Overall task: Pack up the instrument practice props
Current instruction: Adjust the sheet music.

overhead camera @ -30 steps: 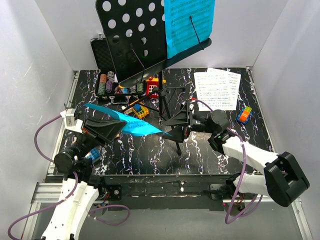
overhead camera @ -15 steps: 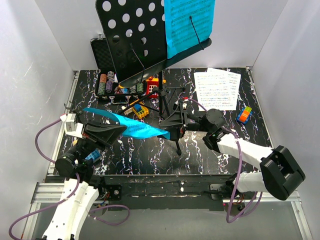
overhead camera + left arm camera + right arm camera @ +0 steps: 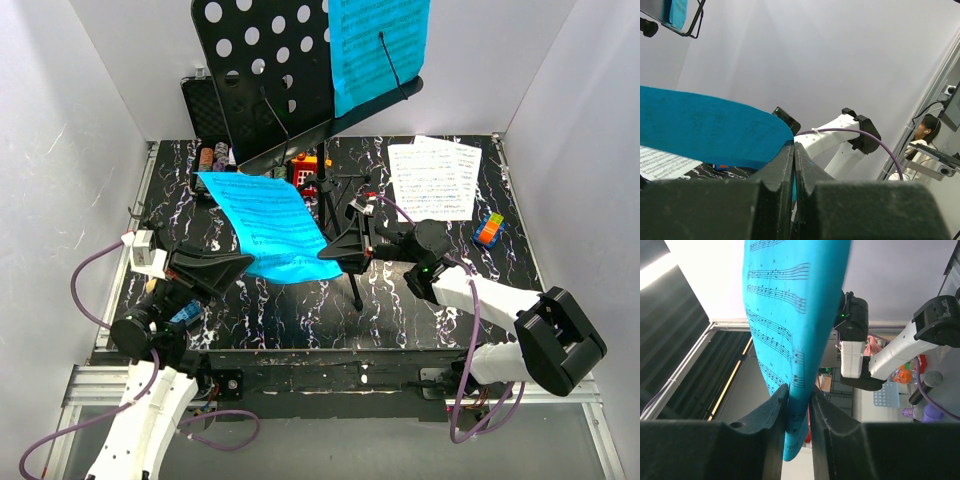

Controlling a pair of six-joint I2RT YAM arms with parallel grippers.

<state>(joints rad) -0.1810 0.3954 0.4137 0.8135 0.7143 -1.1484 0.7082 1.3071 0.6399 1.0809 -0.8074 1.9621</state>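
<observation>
One blue sheet-music page (image 3: 262, 222) hangs above the table between both arms. My left gripper (image 3: 247, 262) is shut on its near-left edge; in the left wrist view the page (image 3: 705, 125) enters the closed jaws of the left gripper (image 3: 794, 146). My right gripper (image 3: 326, 252) pinches the page's right corner; in the right wrist view the page (image 3: 785, 315) runs down between the narrowed fingers of the right gripper (image 3: 799, 390). The black music stand (image 3: 262, 75) rises at the back with another blue page (image 3: 378, 48) on its desk. Its tripod legs (image 3: 336, 212) stand beside the right gripper.
White sheet music (image 3: 436, 178) lies at the back right, with a coloured cube (image 3: 488, 229) near the right edge. A black case (image 3: 203, 105) with poker chips and small toy blocks (image 3: 303, 165) sit at the back behind the held page. White walls enclose three sides.
The right gripper stayed by the blue page and closed on its corner. The page, earlier a low twisted strip, now stands spread and faces the top camera.
</observation>
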